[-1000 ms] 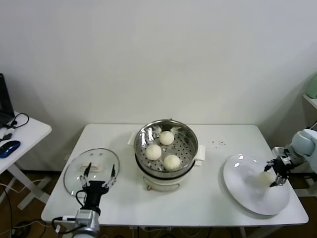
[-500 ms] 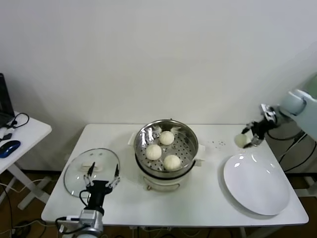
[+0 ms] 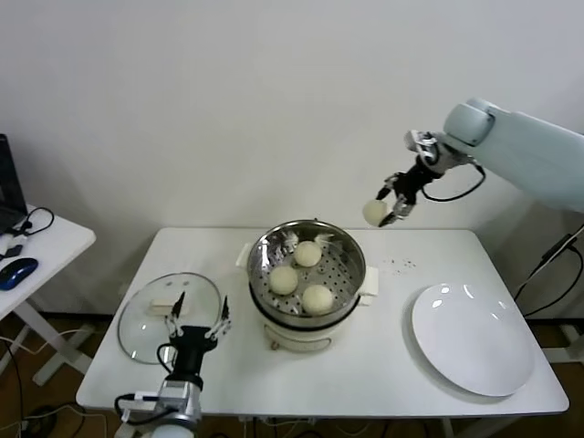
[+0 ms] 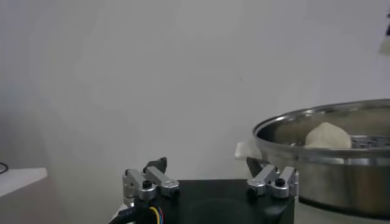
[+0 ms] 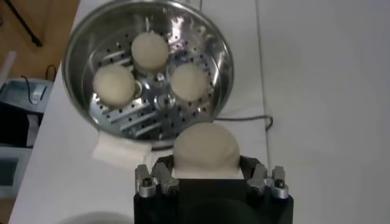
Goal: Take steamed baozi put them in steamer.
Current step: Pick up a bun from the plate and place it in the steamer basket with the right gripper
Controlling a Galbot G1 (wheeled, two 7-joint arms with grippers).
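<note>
Because only one arm is needed for the carrying, the left pincer [image 3: 199, 321] is parked at the bench's [image 3: 228, 370] front edge, near seven o'clock of the steamer [image 3: 307, 274], its fingers spread apart and nothing held between them. Just beyond it, the glass lid [image 3: 146, 319] is laid flat on the bench, presumably set aside so the pot stays open from above. At the centre, three steamed baozi [image 3: 283, 279] are seated on the perforated tray, at roughly twelve, eight and five o'clock, which leaves a bare patch toward two to three o'clock. Above and beyond the pot's rim, at about two o'clock, the fourth baozi [image 3: 374, 213] is carried in the air by the right pincer [image 3: 389, 204], which is closed snugly on it from both sides. From the right wrist view, the bun [image 5: 206, 149] is seen clamped between the fingers with the open pot below, so a lowering into the free patch is judged to be next. At far right, the white plate [image 3: 474, 342] is left bare.
</note>
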